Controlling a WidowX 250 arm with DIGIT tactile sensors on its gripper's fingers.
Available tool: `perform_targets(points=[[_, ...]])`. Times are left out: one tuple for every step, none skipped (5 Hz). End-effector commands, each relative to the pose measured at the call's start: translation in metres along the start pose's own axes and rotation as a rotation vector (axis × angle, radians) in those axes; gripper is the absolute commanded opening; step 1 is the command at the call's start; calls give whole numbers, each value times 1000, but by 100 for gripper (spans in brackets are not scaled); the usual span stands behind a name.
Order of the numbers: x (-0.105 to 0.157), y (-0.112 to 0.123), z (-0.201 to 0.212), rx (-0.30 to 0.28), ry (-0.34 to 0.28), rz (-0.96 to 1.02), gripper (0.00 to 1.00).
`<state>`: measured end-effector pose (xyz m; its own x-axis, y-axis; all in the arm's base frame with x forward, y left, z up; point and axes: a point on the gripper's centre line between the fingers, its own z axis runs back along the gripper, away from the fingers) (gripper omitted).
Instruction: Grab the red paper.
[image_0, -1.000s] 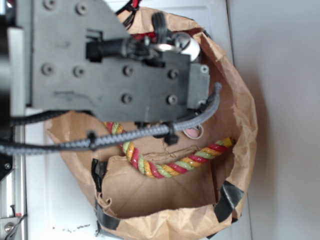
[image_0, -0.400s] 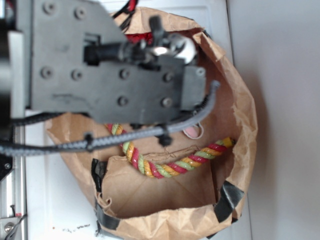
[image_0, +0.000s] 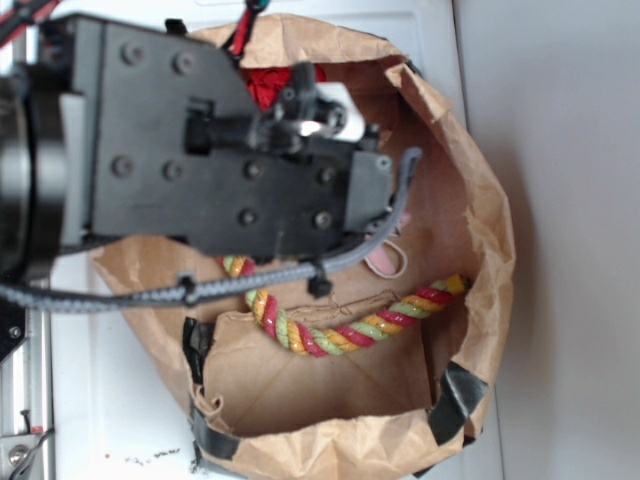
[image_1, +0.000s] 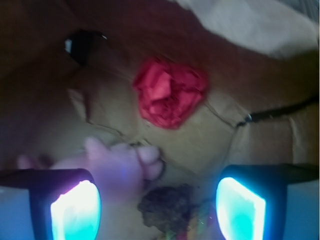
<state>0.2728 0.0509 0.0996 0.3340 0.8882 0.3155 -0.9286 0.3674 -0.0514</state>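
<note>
Gripper (image_1: 157, 210) hung inside brown paper bag (image_0: 480, 200), jaws spread wide, holding nothing. Red paper (image_1: 170, 92) lay on bag floor ahead of jaws, apart from them. Pink plush (image_1: 112, 165) beside left finger.

Brown paper bag (image_0: 480, 200) open, taped rim; twisted rope (image_0: 350, 335) on bag floor; pink plush (image_1: 112, 165) inside.

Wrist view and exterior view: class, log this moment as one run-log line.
gripper: open, holding nothing | red paper: on bag floor ahead of fingers, untouched | pink plush: near one finger | paper bag: arm inside
</note>
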Motion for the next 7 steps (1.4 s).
perform_targets(points=[[18, 5, 4, -62, -24, 84, 100], [24, 10, 0, -47, -41, 119, 100], [31, 13, -6, -11, -55, 149, 100], [34, 18, -9, 9, -95, 213, 100], [36, 21, -13, 7, -113, 276, 100], [41, 24, -14, 6, -123, 290, 100], [48, 30, -16, -8, -132, 315, 100]])
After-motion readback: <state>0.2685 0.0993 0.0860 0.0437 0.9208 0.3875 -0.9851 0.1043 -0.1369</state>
